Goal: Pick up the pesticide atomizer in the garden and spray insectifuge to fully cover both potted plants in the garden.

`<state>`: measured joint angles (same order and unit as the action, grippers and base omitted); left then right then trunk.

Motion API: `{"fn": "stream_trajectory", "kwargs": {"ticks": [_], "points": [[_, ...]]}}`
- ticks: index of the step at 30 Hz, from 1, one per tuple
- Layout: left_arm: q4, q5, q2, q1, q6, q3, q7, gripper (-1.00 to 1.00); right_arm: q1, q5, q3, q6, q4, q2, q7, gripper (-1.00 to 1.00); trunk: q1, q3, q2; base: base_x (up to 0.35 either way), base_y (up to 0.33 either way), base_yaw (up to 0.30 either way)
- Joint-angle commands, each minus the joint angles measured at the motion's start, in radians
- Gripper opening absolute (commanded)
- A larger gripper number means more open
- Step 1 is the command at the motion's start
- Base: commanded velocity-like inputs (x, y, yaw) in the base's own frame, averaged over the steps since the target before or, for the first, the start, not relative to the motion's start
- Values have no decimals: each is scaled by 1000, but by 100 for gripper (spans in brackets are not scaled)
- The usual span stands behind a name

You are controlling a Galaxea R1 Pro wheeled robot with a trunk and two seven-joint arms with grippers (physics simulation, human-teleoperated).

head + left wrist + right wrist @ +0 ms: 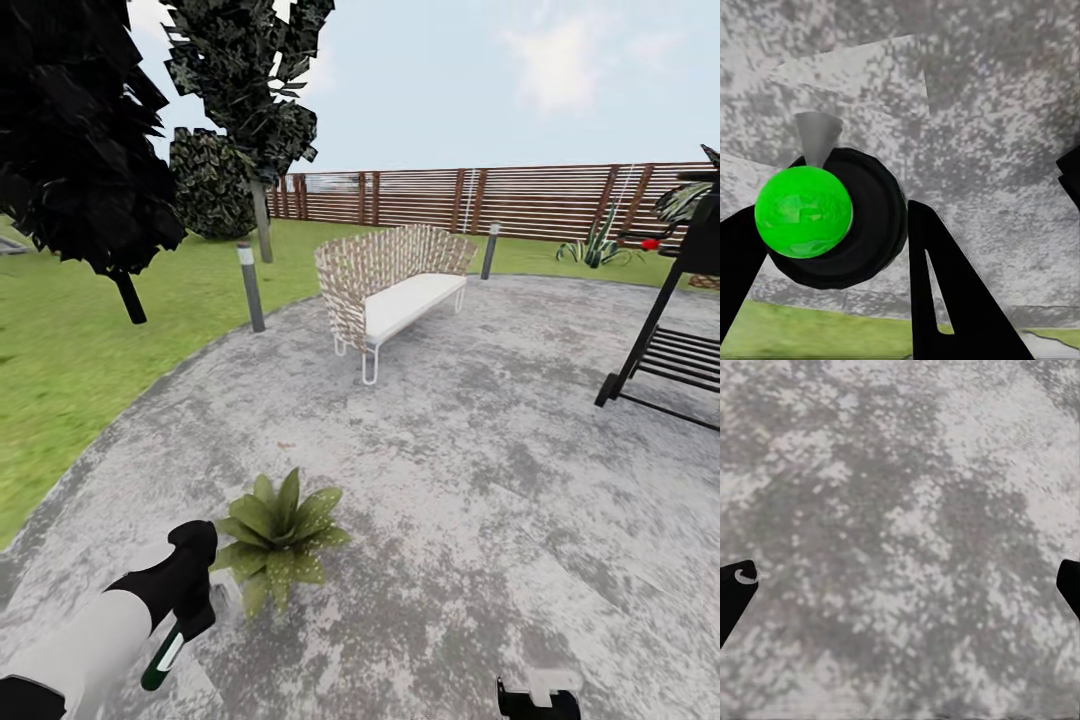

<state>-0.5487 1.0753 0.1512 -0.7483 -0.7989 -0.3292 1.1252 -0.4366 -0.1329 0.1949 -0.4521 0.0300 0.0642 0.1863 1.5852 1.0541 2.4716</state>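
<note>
My left gripper (832,247) is clamped on the pesticide atomizer (165,655), its black body filling the gap between the fingers (945,292). My right gripper (900,585) hangs spread wide over bare patio (480,480). The bottle is held just beside one potted plant (280,535) on the paving. A wicker bench (390,285) stands farther off, before the fence (500,200).

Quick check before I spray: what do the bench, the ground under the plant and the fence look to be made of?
Bench: woven wicker-like shell, tan lattice, with a white cushion and thin pale legs, probably metal. Patio: mottled grey, matte, likely concrete or stone. Fence: brown horizontal slats, looks like wood. Being renders, these are guesses from texture.
</note>
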Motion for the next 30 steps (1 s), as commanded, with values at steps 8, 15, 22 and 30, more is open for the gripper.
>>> {"fn": "stream_trajectory", "kwargs": {"ticks": [8, 15, 22, 30], "points": [[-2, 3, 0, -2, -8, -4, 5, -100, -1, -10, 8, -3, 0, 0, 2, 100, -1, 1, 0, 5, 319, 0], [-2, 3, -5, 4, -7, -4, 5, -100, -1, -11, 8, -3, 1, 0, 2, 100, -1, 1, 0, 217, 269, -136], [10, 3, -6, 12, -6, -6, -21, -100, -1, -11, 8, -3, 1, 0, 2, 100, -1, 1, 0, 189, 177, -282], [18, -11, -9, 36, -5, -5, -27, -100, -1, -11, 8, -3, 1, 0, 2, 100, -1, 1, 0, 12, 10, -66]]}}
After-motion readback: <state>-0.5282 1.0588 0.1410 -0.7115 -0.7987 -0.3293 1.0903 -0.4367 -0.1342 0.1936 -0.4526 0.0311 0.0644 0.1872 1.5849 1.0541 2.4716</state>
